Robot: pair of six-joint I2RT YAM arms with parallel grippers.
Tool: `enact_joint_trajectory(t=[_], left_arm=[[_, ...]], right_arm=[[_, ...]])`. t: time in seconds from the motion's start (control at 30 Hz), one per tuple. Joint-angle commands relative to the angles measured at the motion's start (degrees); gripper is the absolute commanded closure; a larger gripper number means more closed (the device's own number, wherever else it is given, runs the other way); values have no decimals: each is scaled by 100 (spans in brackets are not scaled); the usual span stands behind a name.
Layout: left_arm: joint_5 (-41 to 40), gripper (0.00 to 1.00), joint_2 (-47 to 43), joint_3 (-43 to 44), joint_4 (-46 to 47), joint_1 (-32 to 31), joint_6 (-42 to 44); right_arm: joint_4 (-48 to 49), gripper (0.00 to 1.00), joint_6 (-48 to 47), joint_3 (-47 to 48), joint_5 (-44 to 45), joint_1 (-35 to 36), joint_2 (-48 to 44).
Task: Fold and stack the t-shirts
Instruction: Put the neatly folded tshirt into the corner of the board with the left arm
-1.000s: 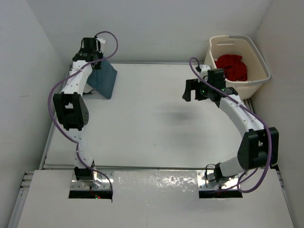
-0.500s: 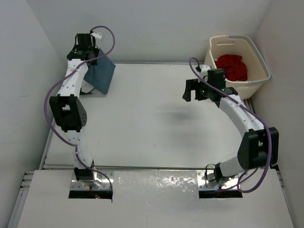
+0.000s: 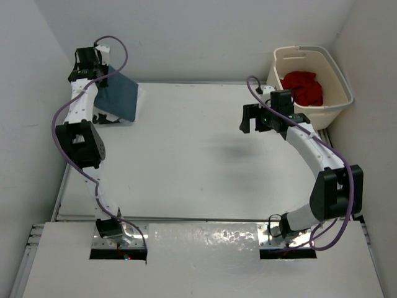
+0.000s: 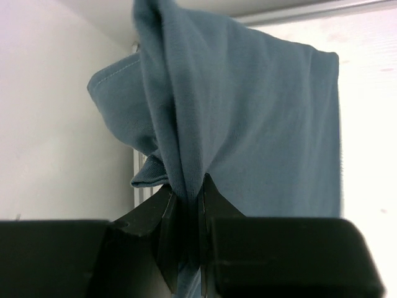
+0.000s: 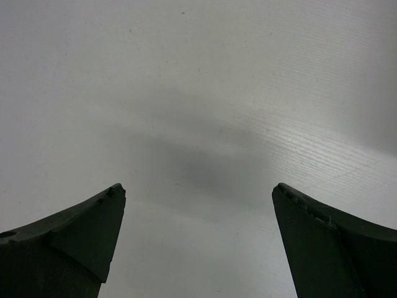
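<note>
Blue-grey jersey fills the left wrist view. The left gripper (image 4: 184,197) is clamped tight on a gathered ridge of the blue-grey t-shirt (image 4: 260,124), and the cloth fans out from the pinch in soft vertical folds, with a stitched hem curling at the left. From above, this gripper (image 3: 93,65) is raised over the far left corner of the table (image 3: 186,161). The shirt (image 3: 119,96) hangs below it as a slanted panel. I cannot tell whether its lower edge touches the surface.

The right gripper (image 5: 198,192) is spread wide with nothing between its fingers, only bare tabletop under it. It hovers toward the far right part of the table (image 3: 251,118), well apart from the hanging shirt. Past the far right corner, the red t-shirt (image 3: 303,87) lies crumpled inside the laundry basket (image 3: 340,77). I cannot make out a white shirt.

The cloth looks light, limp and unbreakable, and not slippery against the pads. Held at one point it bunches and will swing. It would probably lie flat if laid down from this one hold, so the free right gripper is not needed as a second hold.
</note>
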Motion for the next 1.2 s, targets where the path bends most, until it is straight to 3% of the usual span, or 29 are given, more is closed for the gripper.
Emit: enact_joint_trajectory(t=[0.0,0.27,0.47,0.5,0.57,0.6,0.77,0.97,1.17], left_arm=[[175,100,450,310,552,204,-153],[395,100,1435,952,1009,599,-479],[62,99,1656,1013,1598,626,-443],[35,63,1691,1066,1572,635,-478],[-70,29,1762,1146,1563,635,-566],[-62,1,1770,1163,1528,635,-558],[-106,0,1735,1163,1501,635,-725],[413,0,1419,900,1335,600,-1094],[-35,0,779,961,474,293,-2050]], right_arm=[[-30,1,22,281,24,-18,160],[-241,1,163,519,-117,-18,477],[-136,1,312,598,-283,-18,573],[-162,1,329,633,-310,-18,626],[-206,1,338,747,-345,-18,687],[-232,1,347,773,-337,-18,714],[-162,1,382,817,-451,-18,732],[-188,1,321,826,-495,-10,705],[-320,1,215,800,21,-18,433]])
